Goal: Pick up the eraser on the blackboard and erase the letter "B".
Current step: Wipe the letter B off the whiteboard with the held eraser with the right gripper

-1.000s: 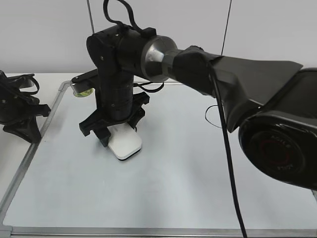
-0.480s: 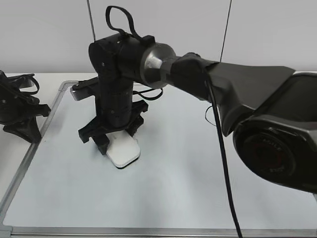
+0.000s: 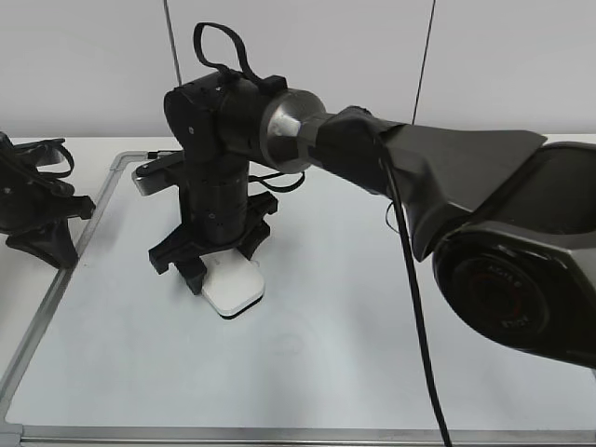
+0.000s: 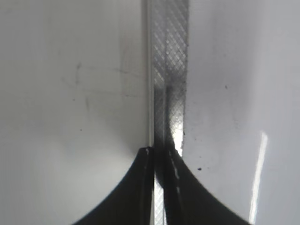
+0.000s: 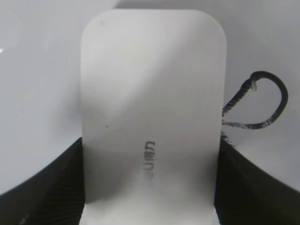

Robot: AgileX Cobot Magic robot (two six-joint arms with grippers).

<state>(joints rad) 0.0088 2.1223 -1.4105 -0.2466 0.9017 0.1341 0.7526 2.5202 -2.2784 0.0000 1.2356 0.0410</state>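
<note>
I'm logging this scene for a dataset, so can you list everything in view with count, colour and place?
White rounded-rectangle eraser: one, white, flat on the board, between the right gripper's fingers.
White dry-erase blackboard with silver frame: one, covers most of the table.
Black marker strokes: one partly wiped letter remnant, black, on the board just beside the eraser.
White table: one, bare strip left of the board.
Right gripper: one, black, shut on the eraser.
Left gripper: one, black, closed, over the board's left frame.
</note>
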